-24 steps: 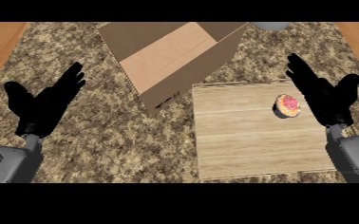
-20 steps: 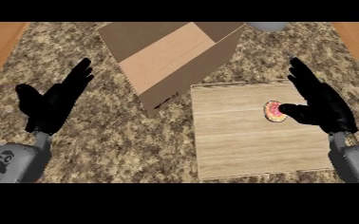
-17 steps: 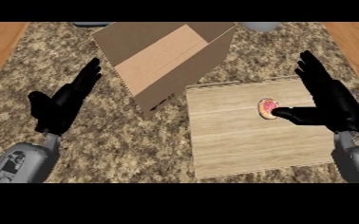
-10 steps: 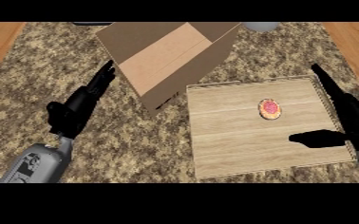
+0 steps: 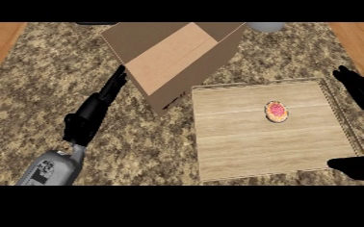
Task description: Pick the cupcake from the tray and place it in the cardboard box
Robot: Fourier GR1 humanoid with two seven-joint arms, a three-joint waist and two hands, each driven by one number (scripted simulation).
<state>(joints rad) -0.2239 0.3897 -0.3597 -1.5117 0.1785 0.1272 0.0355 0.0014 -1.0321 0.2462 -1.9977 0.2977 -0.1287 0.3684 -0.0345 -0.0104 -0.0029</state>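
Wooden tray [image 5: 241, 144], cupcake [image 5: 277, 111] ringed by bare boards; I see right hand [image 5: 348, 166], seemingly open, at its right edge; left hand [image 5: 91, 113] straight-fingered.

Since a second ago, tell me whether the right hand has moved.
Yes. The right hand has moved away from the cupcake, outward to the tray's right rim.

You are looking steeply down on a speckled brown-and-beige stone countertop [image 5: 43, 91] that fills almost your whole view. Past its upper left corner you can see a strip of orange-brown wood [image 5: 8, 36], and a matching wooden strip [image 5: 350, 33] at the upper right. A pale grey rounded object [image 5: 266, 26] is cut off at the far edge.
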